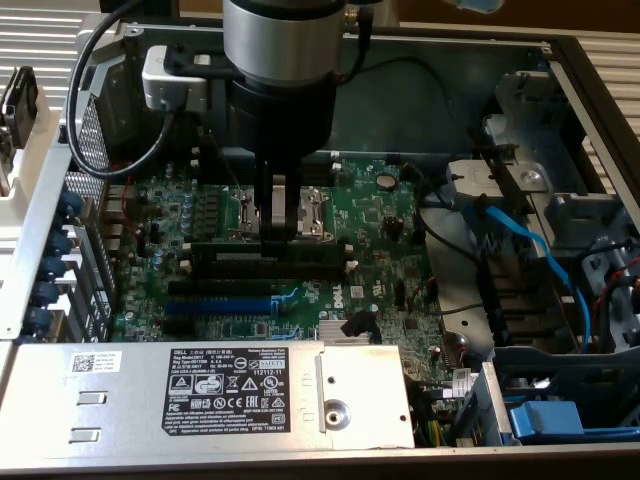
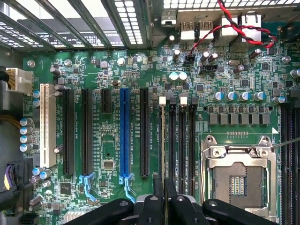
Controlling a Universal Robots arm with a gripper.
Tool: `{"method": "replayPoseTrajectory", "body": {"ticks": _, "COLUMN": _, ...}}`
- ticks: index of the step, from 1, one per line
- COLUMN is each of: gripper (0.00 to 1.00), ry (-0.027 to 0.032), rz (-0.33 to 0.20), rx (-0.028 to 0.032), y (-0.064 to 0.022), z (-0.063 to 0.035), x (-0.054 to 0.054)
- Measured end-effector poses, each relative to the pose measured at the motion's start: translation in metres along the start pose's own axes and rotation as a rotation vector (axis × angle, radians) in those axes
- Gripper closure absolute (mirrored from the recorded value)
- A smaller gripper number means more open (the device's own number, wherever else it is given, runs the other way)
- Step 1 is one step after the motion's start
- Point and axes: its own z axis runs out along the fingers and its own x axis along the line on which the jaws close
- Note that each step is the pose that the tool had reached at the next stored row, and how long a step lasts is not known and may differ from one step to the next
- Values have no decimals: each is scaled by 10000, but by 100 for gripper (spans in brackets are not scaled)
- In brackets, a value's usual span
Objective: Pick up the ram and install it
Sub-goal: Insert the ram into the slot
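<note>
The ram (image 1: 225,246) is a long dark-green stick standing on its long edge across the green motherboard (image 1: 380,230), just in front of the CPU socket. My gripper (image 1: 277,238) comes straight down from above and is shut on the ram's middle. In the wrist view the ram (image 2: 162,140) shows edge-on as a thin pale line running away from my gripper (image 2: 163,185), in line with the outermost of several black memory slots (image 2: 183,140). I cannot tell whether its lower edge sits in the slot or hovers just above it.
A blue expansion slot (image 1: 215,305) (image 2: 124,133) and black slots lie beside the memory slots. The open CPU socket (image 2: 239,180) is on the other side. A grey labelled power supply (image 1: 200,390) borders the board in front; a blue cable (image 1: 530,250) and drive bays stand at the exterior view's right.
</note>
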Motion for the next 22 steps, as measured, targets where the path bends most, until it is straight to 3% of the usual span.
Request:
{"method": "replayPoseTrajectory", "body": {"ticks": 17, "gripper": 87, "ry": -3, "rz": -3, "rx": 1, "y": 0, "z": 8, "x": 15}}
{"method": "replayPoseTrajectory", "body": {"ticks": 22, "gripper": 87, "ry": -3, "rz": -15, "rx": 2, "y": 1, "z": -32, "x": 17}}
